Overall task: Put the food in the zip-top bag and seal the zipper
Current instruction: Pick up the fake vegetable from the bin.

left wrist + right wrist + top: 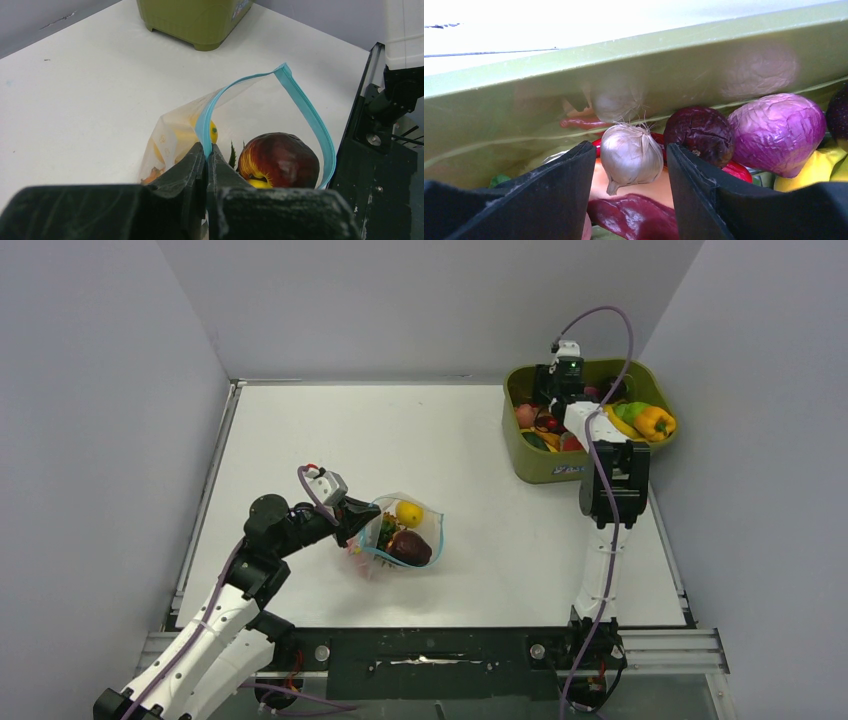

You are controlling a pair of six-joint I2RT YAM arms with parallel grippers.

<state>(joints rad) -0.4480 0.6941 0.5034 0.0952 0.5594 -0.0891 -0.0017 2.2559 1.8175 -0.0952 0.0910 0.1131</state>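
Note:
The clear zip-top bag (428, 522) lies left of the table's middle with its mouth held open. My left gripper (206, 146) is shut on the teal zipper (305, 107) at the near side of the mouth. Inside the bag lie a dark maroon piece (280, 160), a yellow piece (408, 512) and some green leaves. My right gripper (630, 150) reaches down into the olive-green tub (545, 465), open. A white garlic bulb (631, 155) sits between its fingers with a thin gap on each side.
More food fills the tub: a purple cabbage (776, 132), a dark maroon ball (699, 132), a red piece, a yellow pepper (655, 422) and a banana. The tub wall (624, 65) rises close behind the right fingers. A black rail (370, 150) runs along the table's near edge.

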